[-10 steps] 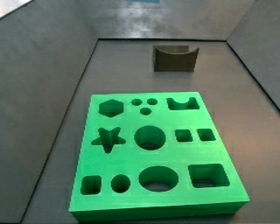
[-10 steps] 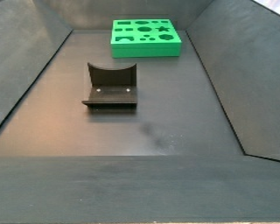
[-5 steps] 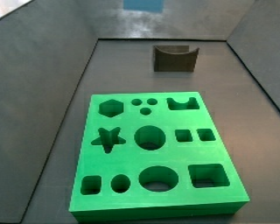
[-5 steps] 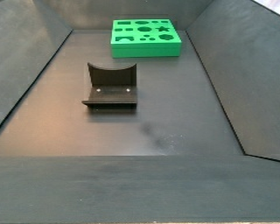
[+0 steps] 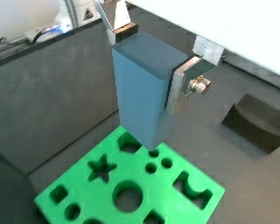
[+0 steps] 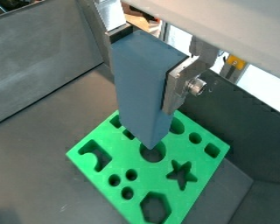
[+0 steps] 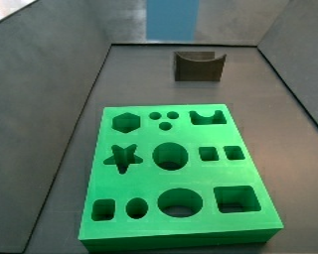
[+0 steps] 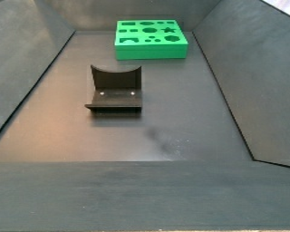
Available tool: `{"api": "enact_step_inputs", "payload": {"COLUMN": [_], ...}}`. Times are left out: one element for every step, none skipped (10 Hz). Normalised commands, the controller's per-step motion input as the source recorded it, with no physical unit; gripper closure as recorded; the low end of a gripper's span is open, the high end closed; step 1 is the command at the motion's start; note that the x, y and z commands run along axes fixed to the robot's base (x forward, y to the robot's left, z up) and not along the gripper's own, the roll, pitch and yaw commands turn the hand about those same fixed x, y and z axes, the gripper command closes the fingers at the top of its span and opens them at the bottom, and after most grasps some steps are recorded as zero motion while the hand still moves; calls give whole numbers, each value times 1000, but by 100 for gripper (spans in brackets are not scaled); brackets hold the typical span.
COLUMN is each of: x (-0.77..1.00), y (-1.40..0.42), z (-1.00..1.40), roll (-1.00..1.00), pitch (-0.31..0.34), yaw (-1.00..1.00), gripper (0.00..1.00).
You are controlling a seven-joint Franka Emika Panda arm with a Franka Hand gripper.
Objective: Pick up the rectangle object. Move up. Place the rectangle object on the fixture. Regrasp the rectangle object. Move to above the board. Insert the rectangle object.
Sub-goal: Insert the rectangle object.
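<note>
Gripped between our gripper's (image 5: 149, 54) silver fingers (image 5: 185, 83), the rectangle object (image 5: 143, 92) hangs upright above the board (image 5: 119, 188): a smooth, plain light blue block. In a side view it (image 7: 174, 20) shows at the frame's upper edge, probably well above the board (image 7: 177, 174). Beyond the board stands the fixture (image 7: 198, 65).

Dark grey matte floor (image 8: 159, 136), sloping grey side walls (image 8: 250, 72), even light
</note>
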Motion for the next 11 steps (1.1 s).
{"api": "enact_step_inputs", "payload": {"x": [46,43,43,34,46,71,100,203,269,309,266], "y": [-486,-494,-483,-469,-460,-414,-366,-309,-243,-226,-223], "z": [-243,-249,-257,-260,-289,-320,-351,-380,-374,-374,-374], "roll": [91,100,97,86,76,44,10,0,0,0,0], "pitch": [-90,-91,-97,-104,-104,-111,-129,-139,-141,-149,-157], "yaw": [223,223,214,211,206,206,211,226,254,251,223], "gripper": [100,100,100,100,100,100,100,100,100,100,100]}}
